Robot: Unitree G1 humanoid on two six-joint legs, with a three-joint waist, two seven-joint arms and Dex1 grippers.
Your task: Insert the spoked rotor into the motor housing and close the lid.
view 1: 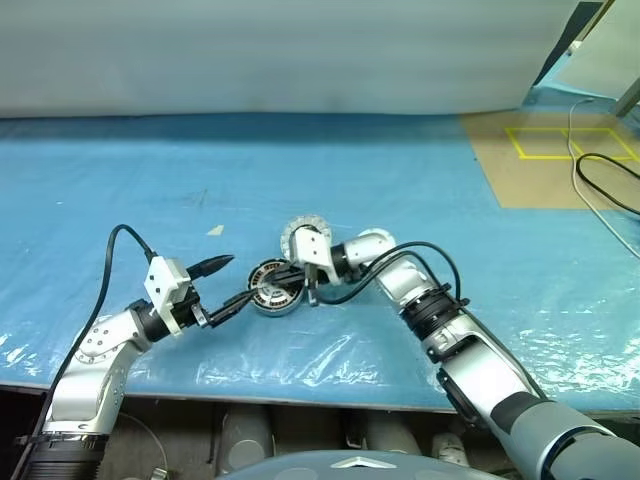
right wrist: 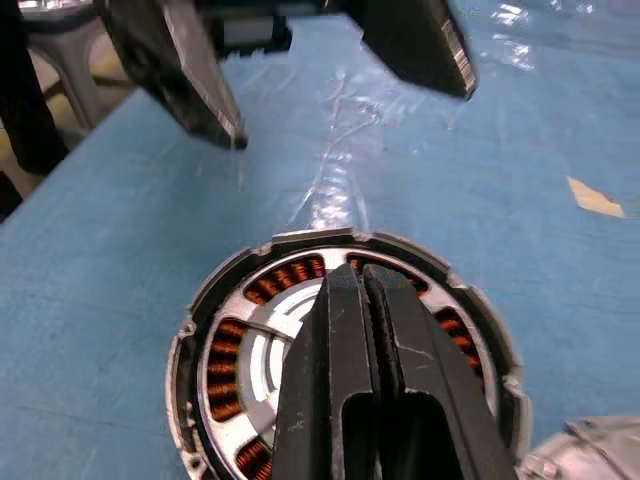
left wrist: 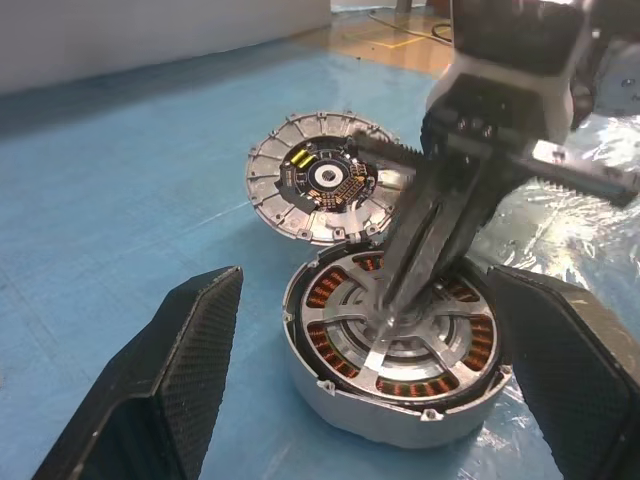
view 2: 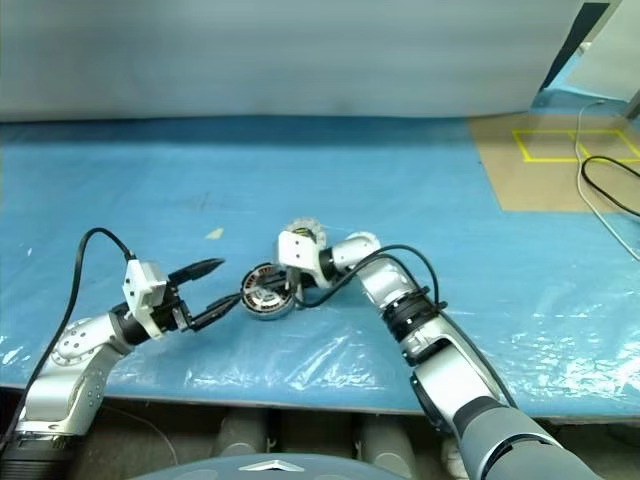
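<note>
1. My right gripper [left wrist: 385,310], fingers closed, presses the rotor [left wrist: 400,350] hub.
2. My left gripper [view 1: 228,283], open, brackets it.
3. Lid [left wrist: 320,185], at rotor's 1 o'clock, lies apart.
4. Risk: closed tips slipping, skidding rotor.

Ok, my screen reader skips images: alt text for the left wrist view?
The shut right end effector presses onto the hub of the spoked rotor, between the open left end effector's fingers. The motor lid lies just behind.

copper-wound rotor [left wrist: 400,350], silver-white housing [left wrist: 318,187], blue table [view 1: 150,180]
</note>
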